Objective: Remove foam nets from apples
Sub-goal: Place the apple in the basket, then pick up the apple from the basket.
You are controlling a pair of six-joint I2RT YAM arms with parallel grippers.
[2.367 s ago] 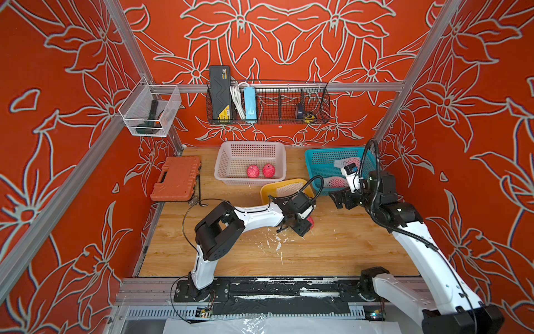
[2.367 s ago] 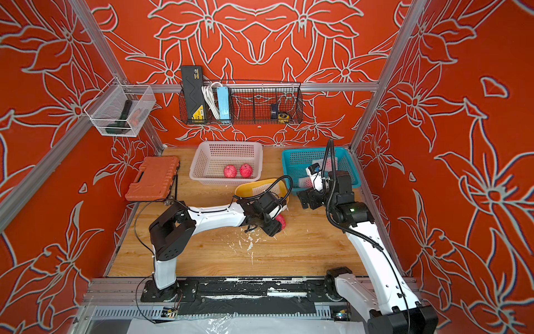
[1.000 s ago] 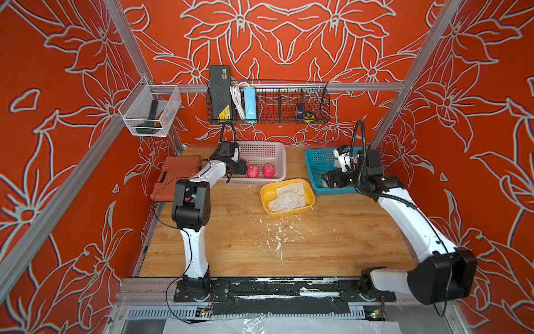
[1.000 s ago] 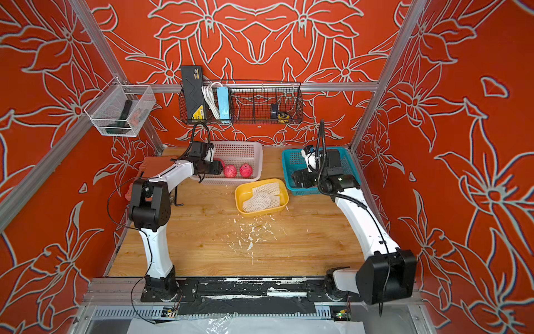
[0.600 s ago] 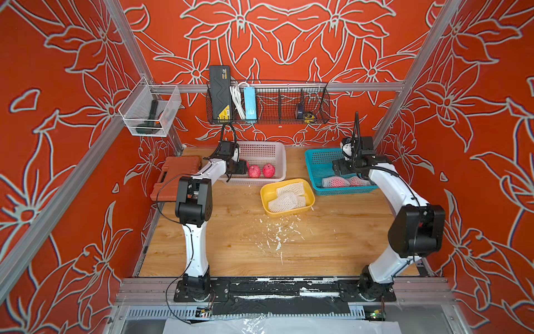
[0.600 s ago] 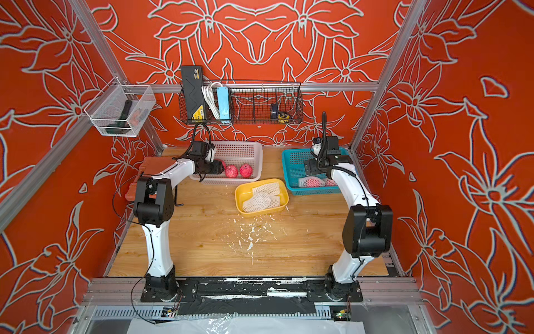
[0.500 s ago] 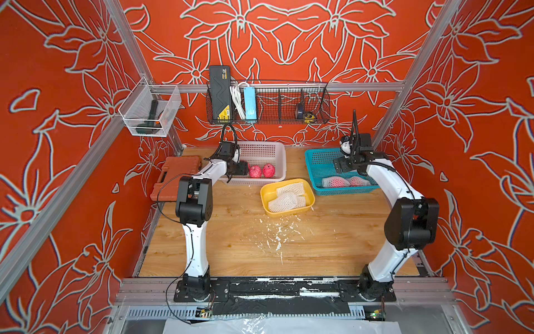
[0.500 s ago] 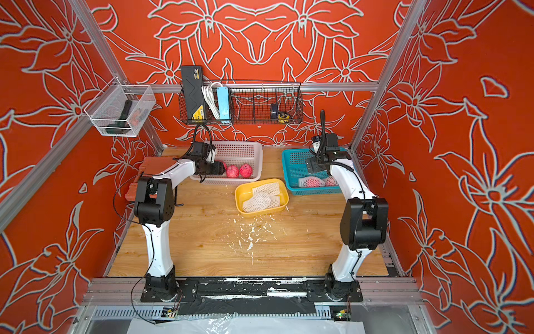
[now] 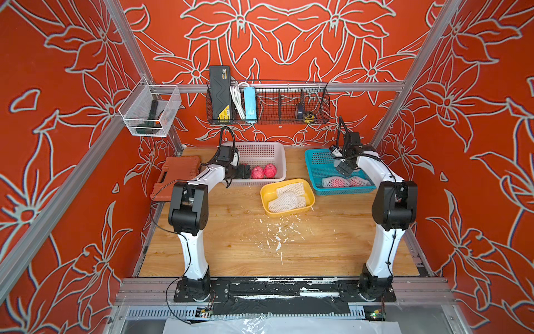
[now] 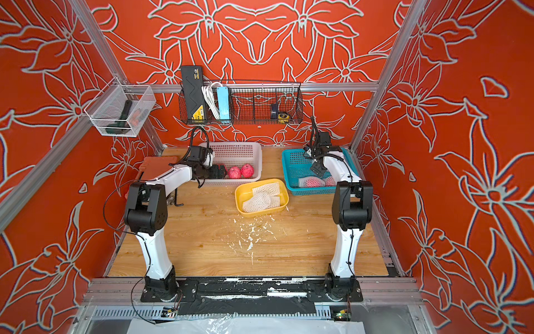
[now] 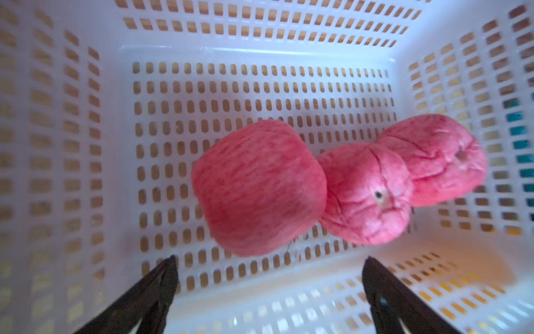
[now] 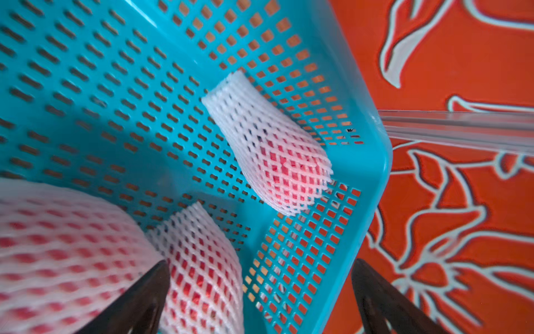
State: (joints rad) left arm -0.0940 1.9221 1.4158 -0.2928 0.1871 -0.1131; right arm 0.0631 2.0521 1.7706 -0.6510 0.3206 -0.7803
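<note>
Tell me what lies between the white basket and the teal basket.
Only a bare strip of wooden table, in both top views; the yellow tray sits just in front of it.

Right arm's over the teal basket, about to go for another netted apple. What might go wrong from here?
1. The right gripper hangs open at the teal basket corner, one finger looks outside the rim; descending straight could hit it.
2. Two netted apples near its fingers touch; closing may snag both nets.
3. The left gripper is open close to a bare apple; it could knock it.
</note>
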